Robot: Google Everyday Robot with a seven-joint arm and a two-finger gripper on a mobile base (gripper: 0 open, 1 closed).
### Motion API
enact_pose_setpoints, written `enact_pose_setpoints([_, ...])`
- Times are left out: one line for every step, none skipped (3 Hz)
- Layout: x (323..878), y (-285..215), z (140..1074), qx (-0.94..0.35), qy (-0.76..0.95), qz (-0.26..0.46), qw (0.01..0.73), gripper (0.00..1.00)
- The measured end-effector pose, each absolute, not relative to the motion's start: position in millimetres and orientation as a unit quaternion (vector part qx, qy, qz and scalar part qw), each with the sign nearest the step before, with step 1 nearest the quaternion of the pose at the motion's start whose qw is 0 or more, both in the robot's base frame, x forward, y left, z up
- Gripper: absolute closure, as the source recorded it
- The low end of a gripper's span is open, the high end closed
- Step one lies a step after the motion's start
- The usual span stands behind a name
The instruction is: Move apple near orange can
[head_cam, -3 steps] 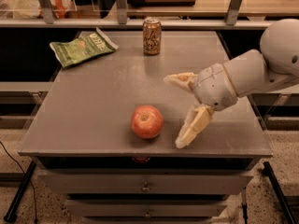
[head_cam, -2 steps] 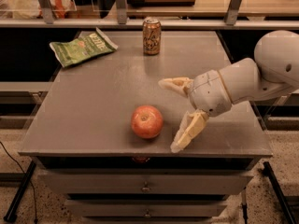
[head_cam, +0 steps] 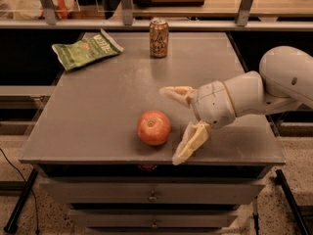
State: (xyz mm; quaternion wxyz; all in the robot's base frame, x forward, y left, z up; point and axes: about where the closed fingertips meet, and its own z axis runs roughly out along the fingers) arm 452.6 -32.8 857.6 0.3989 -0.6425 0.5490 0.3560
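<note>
One end effector [head_cam: 170, 125]: low over desk [head_cam: 107, 97] front, fingers [head_cam: 193, 141] spread wide, holding nothing.
Apple [head_cam: 153, 127]: just left of it, facing the gap.
Can [head_cam: 159, 38]: well beyond it, upright, far edge.

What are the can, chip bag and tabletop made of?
The orange can: likely aluminium, glossy print, silver rim. The chip bag: creased plastic film, seemingly. The table: matte grey, maybe metal or laminate. The gripper, open, sits beside the apple.
</note>
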Motion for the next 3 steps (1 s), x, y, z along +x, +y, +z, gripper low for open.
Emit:
enact_pose_setpoints([450.5, -26.9, 856.9, -0.641, 0.537, 0.369, 0.406, 0.16])
enact_pose_setpoints([449.4, -23.1, 854.7, -0.638, 0.531, 0.379, 0.409, 0.41])
enact_pose_setpoints([449.7, -21.6, 852.1, -0.636, 0.529, 0.384, 0.409, 0.64])
